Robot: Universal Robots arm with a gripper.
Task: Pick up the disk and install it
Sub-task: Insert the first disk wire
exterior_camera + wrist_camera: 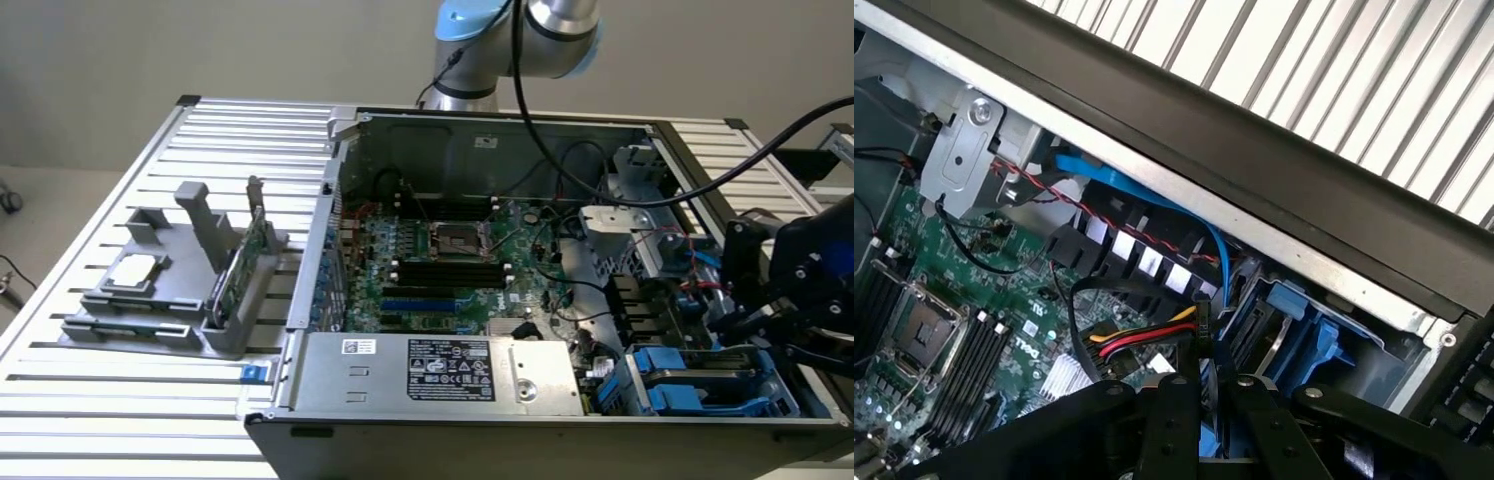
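My gripper (781,310) hangs over the drive bay (674,385) at the front corner of the open computer case, on the exterior view's right. In the wrist view its two black fingers (1174,420) stand close together, and a strip of blue plastic shows in the narrow gap between them. That strip belongs to the disk (1294,330), whose blue carrier reaches ahead of the gripper (1206,390) into the bay beside the case wall. Most of the disk's metal face is hidden by the carrier and the fingers.
A grey holder (160,300) on the slatted table holds a small silver chip (134,270) and an upright green card (240,260). Inside the case lie the motherboard (441,260), the power supply (441,370), a blue cable (1124,185) and a bundle of coloured wires (1144,335) close to the fingers.
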